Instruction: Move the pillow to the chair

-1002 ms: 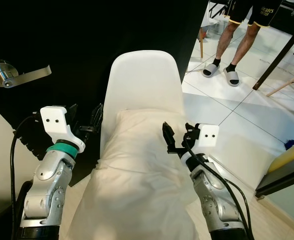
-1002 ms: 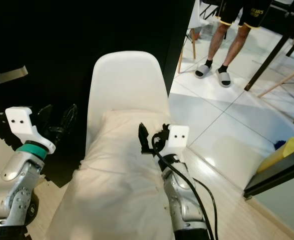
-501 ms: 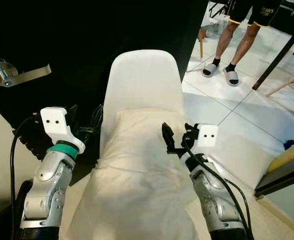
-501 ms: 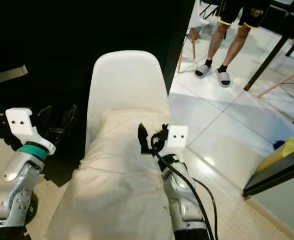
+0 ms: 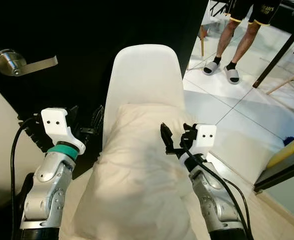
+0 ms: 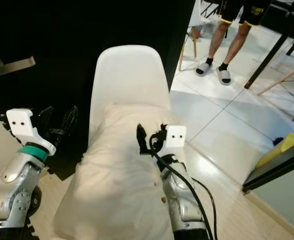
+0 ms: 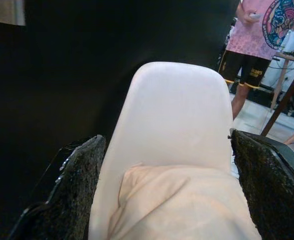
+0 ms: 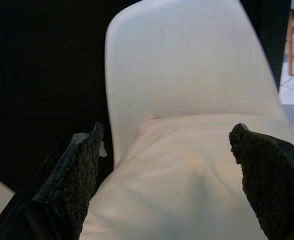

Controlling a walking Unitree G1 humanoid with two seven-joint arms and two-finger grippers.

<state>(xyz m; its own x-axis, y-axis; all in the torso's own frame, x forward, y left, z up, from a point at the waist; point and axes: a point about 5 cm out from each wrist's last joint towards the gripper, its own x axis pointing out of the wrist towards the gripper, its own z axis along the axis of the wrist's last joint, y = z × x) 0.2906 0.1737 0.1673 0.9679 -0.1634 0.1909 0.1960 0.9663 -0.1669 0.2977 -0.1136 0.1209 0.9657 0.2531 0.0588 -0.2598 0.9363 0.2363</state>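
A cream pillow [image 5: 136,165] lies lengthwise on the white plastic chair [image 5: 144,75], its far end close under the backrest. My left gripper [image 5: 84,122] is open beside the pillow's left edge. My right gripper [image 5: 176,140] is open over the pillow's right side. The left wrist view looks between wide-spread fingers [image 7: 81,190] at the chair back [image 7: 177,110] and the pillow [image 7: 182,200]. In the right wrist view the pillow [image 8: 187,170] lies between spread fingers [image 8: 76,175], below the backrest [image 8: 187,60]. The pillow's near end runs out of view below.
A black door [image 5: 86,30] with a silver lever handle [image 5: 21,61] stands right behind the chair. A person's legs in slides [image 5: 232,45] stand on the tiled floor at the back right, near a dark table leg [image 5: 282,50]. A yellow object [image 5: 289,150] sits at the right edge.
The whole view has shifted a little, so the camera moved. The pillow still lies between the arms. Both grippers stay open in about the same places.
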